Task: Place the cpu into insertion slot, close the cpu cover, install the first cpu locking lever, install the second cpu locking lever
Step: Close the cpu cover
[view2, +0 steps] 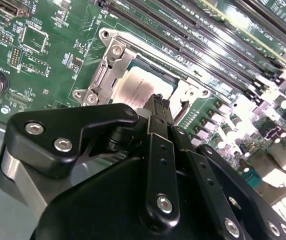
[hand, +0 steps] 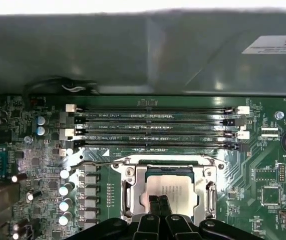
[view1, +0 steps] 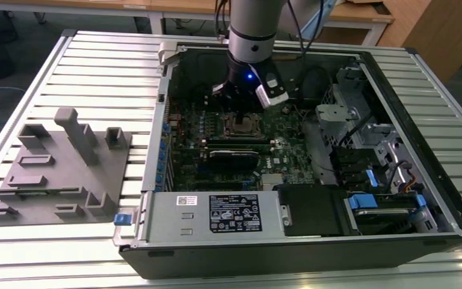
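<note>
The insertion slot (view1: pixel 245 125) sits in the middle of the green motherboard inside the open computer case. In both wrist views the cpu (hand: pixel 178 190) (view2: pixel 141 84) lies flat in it, its dull silver top showing through the window of the cpu cover (hand: pixel 130 194) (view2: pixel 104 75), which lies down over it. My gripper (hand: pixel 158 204) (view2: pixel 158 102) (view1: pixel 243 111) hangs straight over the socket with its thin black fingers pressed together, tips at the cpu's near edge. A thin wire lever (hand: pixel 90 162) sticks out from the socket's corner by the memory slots. I cannot tell whether it is latched.
Long black memory slots (hand: pixel 158 125) lie just beyond the socket, with upright capacitors (hand: pixel 65 190) beside it. The grey power supply box (view1: pixel 215 214) fills the case's near end and metal drive cages (view1: pixel 367 150) stand on the exterior view's right. A grey fixture (view1: pixel 58 168) rests on the slatted table.
</note>
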You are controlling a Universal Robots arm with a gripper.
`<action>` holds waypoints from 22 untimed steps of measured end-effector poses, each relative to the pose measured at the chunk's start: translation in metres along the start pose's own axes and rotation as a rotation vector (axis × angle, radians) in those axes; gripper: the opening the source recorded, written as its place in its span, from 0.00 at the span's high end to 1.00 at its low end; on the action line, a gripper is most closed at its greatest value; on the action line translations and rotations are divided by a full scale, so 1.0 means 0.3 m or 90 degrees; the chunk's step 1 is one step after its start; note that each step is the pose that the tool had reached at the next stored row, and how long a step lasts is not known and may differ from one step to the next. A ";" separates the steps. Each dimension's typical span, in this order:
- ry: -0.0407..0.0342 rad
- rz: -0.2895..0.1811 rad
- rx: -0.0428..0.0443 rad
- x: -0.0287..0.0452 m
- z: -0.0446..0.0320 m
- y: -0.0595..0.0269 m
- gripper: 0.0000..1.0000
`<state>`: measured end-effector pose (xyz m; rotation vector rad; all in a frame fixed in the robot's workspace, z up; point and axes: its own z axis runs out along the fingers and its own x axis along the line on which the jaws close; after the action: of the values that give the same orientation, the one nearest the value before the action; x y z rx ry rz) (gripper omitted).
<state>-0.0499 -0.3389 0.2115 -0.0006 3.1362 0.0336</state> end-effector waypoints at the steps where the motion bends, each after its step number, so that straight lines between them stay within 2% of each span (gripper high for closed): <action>1: -0.0022 -0.003 0.0000 0.001 0.002 0.000 0.89; 4: -0.0047 -0.006 0.0000 0.010 0.003 0.000 0.89; 13: -0.0058 -0.006 0.0009 0.074 0.014 0.000 0.89; 22: -0.0062 -0.005 0.0010 0.078 0.037 -0.001 0.89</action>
<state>-0.0732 -0.3389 0.2002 -0.0124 3.1263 0.0309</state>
